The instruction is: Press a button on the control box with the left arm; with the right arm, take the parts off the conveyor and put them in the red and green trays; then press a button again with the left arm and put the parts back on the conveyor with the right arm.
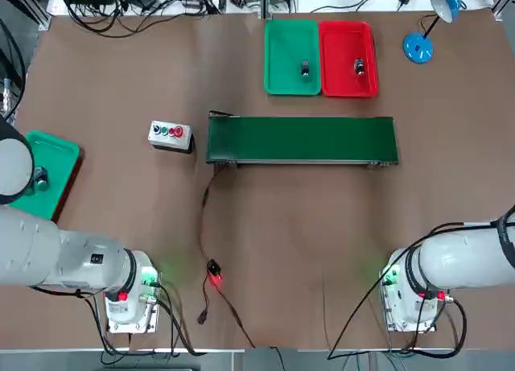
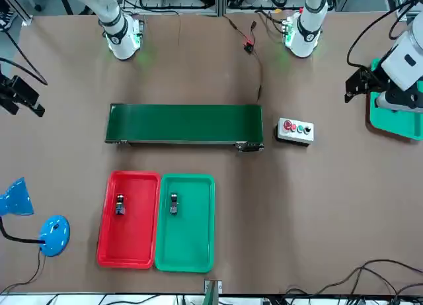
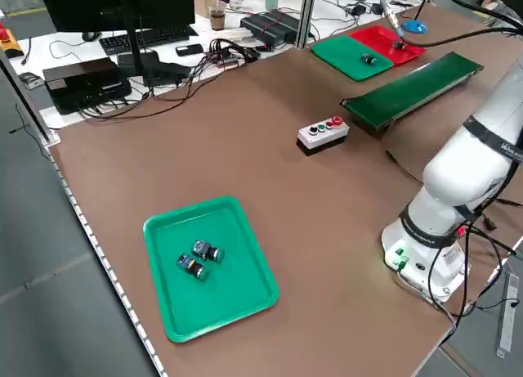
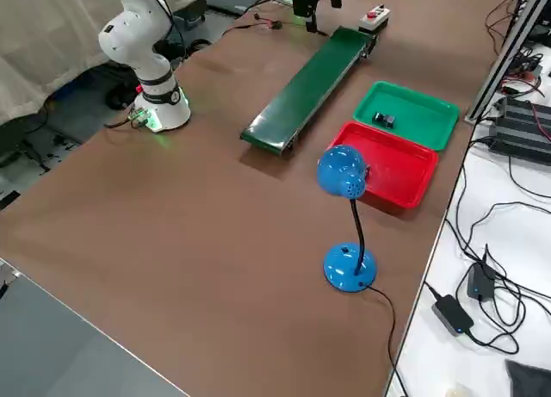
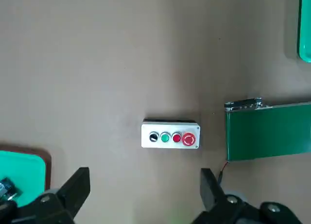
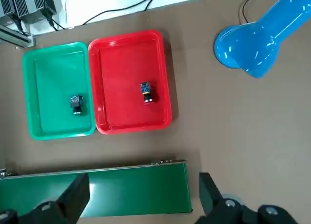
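Note:
The grey control box (image 1: 170,134) with its coloured buttons sits just left of the dark green conveyor (image 1: 302,139), whose belt carries nothing. Behind the belt lie a green tray (image 1: 286,41) holding one small part (image 1: 305,68) and a red tray (image 1: 342,41) holding another part (image 1: 359,65). My left gripper (image 5: 144,190) hangs high and open, with the control box (image 5: 170,135) below and ahead of it. My right gripper (image 6: 142,195) is also open and raised, above the conveyor's right end (image 6: 97,192), with both trays in its wrist view.
A second green tray (image 1: 56,158) with two small parts rests at the table's left edge, beside the left arm. A blue desk lamp (image 1: 418,47) stands right of the red tray. A cable with a lit red plug (image 1: 214,276) runs from the conveyor toward me.

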Tool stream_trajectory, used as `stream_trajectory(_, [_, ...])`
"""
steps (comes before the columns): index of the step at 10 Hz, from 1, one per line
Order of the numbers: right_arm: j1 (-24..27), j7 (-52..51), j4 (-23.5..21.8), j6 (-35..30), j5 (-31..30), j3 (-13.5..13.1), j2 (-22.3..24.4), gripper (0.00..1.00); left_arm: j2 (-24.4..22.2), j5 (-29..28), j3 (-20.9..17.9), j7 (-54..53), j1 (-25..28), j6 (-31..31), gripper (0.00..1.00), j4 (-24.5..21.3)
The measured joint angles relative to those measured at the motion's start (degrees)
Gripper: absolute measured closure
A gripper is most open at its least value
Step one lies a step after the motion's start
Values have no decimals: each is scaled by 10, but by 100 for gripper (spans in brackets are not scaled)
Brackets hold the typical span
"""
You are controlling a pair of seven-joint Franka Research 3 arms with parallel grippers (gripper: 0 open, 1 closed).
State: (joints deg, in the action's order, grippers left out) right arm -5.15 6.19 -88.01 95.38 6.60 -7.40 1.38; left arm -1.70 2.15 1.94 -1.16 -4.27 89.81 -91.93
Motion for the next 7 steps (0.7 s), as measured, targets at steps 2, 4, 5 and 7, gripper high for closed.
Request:
stream_trajectory(2, [9, 0, 0, 5, 0, 0, 0, 1, 0, 0, 0, 0, 0, 0, 0, 0])
stream_trajectory(4, [11, 0, -1, 6, 0, 0, 0, 1, 0, 0, 0, 0, 0, 0, 0, 0])
stream_trajectory(5, [11, 0, -1, 6, 0, 0, 0, 1, 0, 0, 0, 0, 0, 0, 0, 0])
stream_trajectory(7, [11, -3, -1, 6, -22, 2, 0, 1, 0, 0, 0, 0, 0, 0, 0, 1])
